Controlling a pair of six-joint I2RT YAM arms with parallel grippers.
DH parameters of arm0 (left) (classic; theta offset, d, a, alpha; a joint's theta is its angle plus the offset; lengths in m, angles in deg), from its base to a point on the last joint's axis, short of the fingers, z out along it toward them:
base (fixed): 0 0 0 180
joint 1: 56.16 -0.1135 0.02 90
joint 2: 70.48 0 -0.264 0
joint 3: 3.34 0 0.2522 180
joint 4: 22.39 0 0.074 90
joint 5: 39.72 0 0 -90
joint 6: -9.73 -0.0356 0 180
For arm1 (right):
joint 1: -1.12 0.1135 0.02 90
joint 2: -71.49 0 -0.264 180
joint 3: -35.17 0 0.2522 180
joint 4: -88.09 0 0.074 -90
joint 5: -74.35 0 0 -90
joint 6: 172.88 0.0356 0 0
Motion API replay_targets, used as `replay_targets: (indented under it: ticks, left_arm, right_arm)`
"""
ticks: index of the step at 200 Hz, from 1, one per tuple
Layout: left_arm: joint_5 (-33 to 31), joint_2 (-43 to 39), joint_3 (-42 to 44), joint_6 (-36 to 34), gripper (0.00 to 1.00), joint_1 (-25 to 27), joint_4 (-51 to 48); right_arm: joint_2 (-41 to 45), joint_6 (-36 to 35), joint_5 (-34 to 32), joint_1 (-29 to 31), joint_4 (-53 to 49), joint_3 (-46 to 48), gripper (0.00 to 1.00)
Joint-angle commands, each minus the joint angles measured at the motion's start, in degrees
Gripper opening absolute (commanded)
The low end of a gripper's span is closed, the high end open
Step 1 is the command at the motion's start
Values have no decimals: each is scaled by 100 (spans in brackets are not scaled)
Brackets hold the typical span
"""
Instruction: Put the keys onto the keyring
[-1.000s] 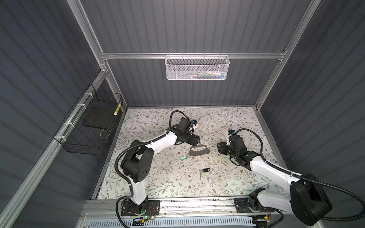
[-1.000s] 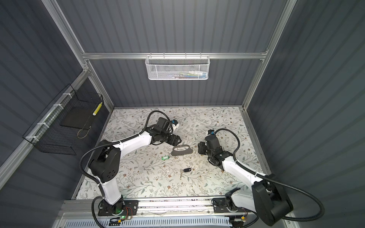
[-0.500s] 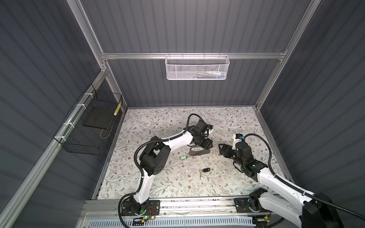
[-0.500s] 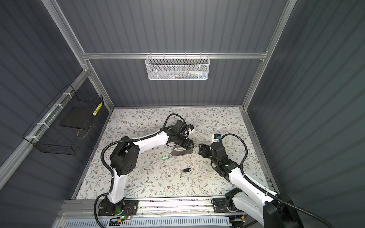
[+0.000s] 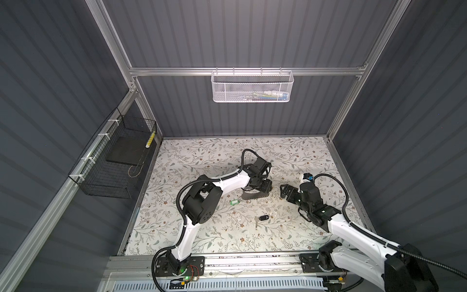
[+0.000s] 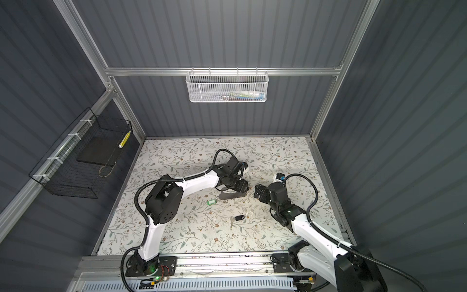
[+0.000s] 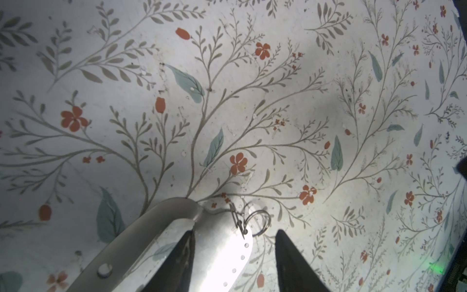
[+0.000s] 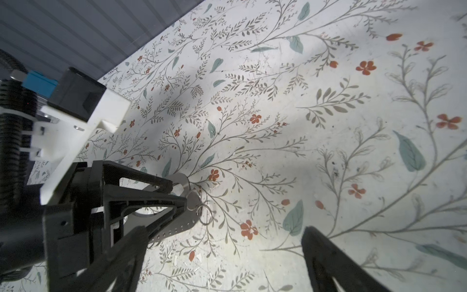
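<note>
L fingers [image 7: 288, 257], half-spread, straddle ringed edge of flat dark grey half-oval keyring plate [image 5: 254, 196], no pinch visible; plate's long axis runs across floral-print worktop [image 5: 202, 156]. R fingers [image 8: 326, 255] spread wide, empty, near plate's end. Green-tagged silver key [image 5: 234, 202] lies nearer L arm, black-tagged silver key [image 5: 264, 218] nearer R; both lie base-side of plate.

Glossy smooth metal keyring [image 7: 219, 252]; matt, lightly scuffed floral-print tabletop [image 7: 252, 75].
</note>
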Motion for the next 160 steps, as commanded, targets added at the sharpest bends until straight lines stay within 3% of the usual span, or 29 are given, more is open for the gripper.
replay_targets:
  ticks: [1, 29, 75, 124, 160]
  left_arm:
    - [-201, 191, -116, 244, 50, 97, 73]
    - [-559, 185, -48, 409, 47, 206, 149]
    - [-872, 213, -23, 609, 45, 302, 313]
    - [-1040, 323, -177, 654, 40, 340, 158]
    - [-1120, 296, -169, 682, 35, 374, 141]
  right_arm:
    - [-202, -74, 182, 8, 32, -269, 94]
    - [-331, -116, 271, 8, 130, -293, 87]
    - [-280, -127, 305, 8, 230, -216, 61]
    - [-342, -165, 376, 8, 261, -236, 58]
    - [-312, -226, 472, -1, 375, -183, 47]
